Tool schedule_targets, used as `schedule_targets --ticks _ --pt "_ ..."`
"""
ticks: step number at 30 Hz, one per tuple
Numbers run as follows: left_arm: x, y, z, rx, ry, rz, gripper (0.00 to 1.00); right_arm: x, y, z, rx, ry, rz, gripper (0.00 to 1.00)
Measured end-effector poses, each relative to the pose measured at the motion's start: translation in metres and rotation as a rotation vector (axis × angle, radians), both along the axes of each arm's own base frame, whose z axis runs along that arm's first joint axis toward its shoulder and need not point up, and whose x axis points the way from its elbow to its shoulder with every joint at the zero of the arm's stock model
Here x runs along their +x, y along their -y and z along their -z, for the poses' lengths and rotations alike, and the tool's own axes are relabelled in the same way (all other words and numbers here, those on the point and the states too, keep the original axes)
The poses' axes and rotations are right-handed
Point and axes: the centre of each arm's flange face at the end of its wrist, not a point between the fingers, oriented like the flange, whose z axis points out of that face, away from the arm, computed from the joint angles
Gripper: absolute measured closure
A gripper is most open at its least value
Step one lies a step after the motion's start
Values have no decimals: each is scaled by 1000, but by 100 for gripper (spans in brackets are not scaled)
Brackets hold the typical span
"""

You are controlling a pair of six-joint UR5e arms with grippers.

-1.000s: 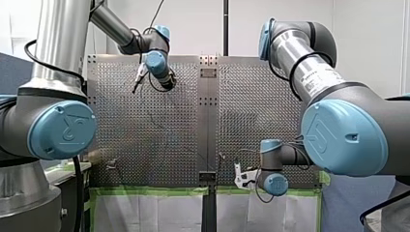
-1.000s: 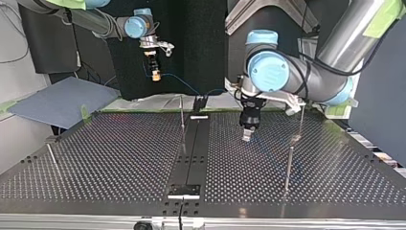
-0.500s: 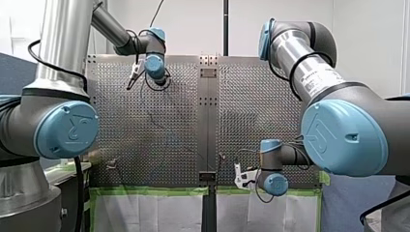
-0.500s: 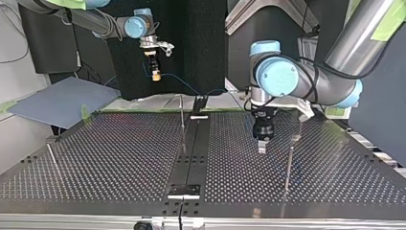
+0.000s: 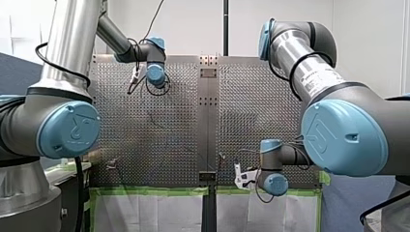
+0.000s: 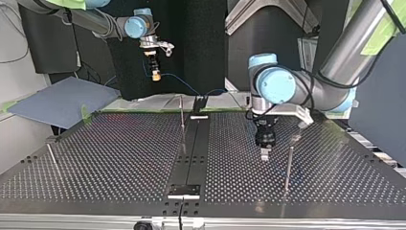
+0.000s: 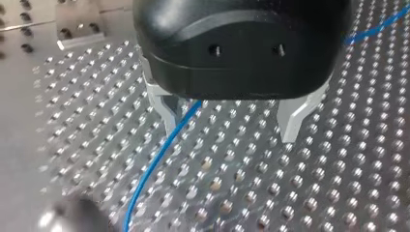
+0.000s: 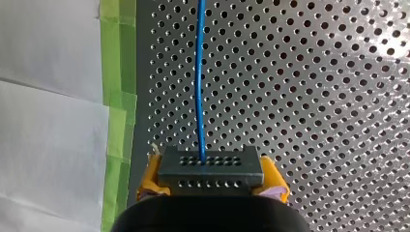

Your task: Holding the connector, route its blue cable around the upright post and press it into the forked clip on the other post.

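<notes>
In the right wrist view my right gripper (image 8: 211, 180) has its yellow pads shut on the dark grey connector (image 8: 211, 166). The blue cable (image 8: 200, 72) leaves the connector straight ahead over the perforated plate. At the top view's upper left that same gripper (image 6: 155, 72) holds the connector above the table's far edge, and the cable (image 6: 179, 84) sags toward the table's middle. My left gripper (image 7: 232, 135) hangs open just over the plate. The cable (image 7: 159, 154) passes close beside one metal finger (image 7: 167, 108). In the top view my left gripper (image 6: 264, 154) is beside a thin upright post (image 6: 288, 165).
A slim post (image 6: 182, 115) stands near the table's centre strip, and another (image 6: 52, 155) leans at the top view's left. A further thin post (image 6: 299, 122) rises behind the one by my left gripper. Green tape (image 8: 118, 96) lines the table's edge.
My left arm has swung toward the top view's right and nearer to the camera, closing on the thin post, with its gripper lower. My right arm has stayed still with the connector.
</notes>
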Motion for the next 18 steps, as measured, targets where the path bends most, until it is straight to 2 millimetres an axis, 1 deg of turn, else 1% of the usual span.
schedule_targets --ticks 7,11,14,18 --pt "11 -8 -6 -16 62 -10 2 0 0 0 -4 2 0 100" --pt "17 -11 -5 -22 87 -9 2 0 1 -1 -6 3 0 100" --pt "23 -9 1 -22 96 -2 2 0 1 -1 -6 3 0 100" --pt "31 -4 17 -11 96 -3 2 0 1 0 -5 0 1 100"
